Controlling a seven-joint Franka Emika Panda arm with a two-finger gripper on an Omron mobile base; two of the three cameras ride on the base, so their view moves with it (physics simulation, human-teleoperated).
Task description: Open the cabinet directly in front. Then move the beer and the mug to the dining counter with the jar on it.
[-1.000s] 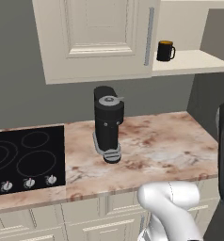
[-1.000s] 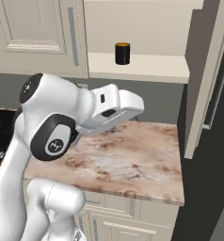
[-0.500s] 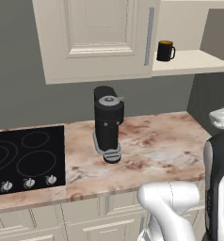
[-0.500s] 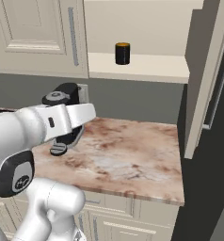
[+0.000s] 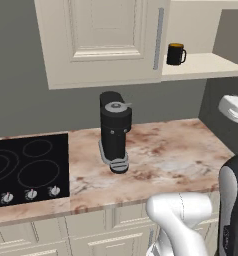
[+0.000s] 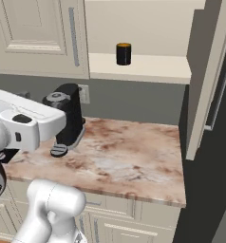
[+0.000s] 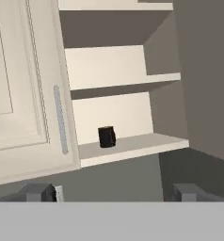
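Since a second back, we see the white arm [image 6: 24, 126] has swung leftward in the right base view; kitchen things sit as before.

Largest first. Cabinet [image 5: 98, 40]: left door shut; right-hand door [image 6: 207, 80] swung open, standing edge-on at the right in the right base view. We judge the opening step done. Shelves bare apart from the mug.

Desk [image 5: 176, 155]: marbled slab with black cooktop [image 5: 26, 167] at its left end and dark coffee machine [image 5: 115, 131] near the middle, toward the back edge.

Pincer [image 7: 116, 192]: tips spread wide at the bottom of the hand view, nothing between them, looking up at the open shelves, well apart from the mug.

Mug [image 7: 107, 137]: upright on the lowest shelf [image 7: 132, 146], near its left end, just beside the shut door's grey handle [image 7: 60, 120].

Beer: we cannot find it. Dining counter and jar likewise.

Left, in our judgement: grasp mug, drive it to the dining counter, locate beer, repeat.
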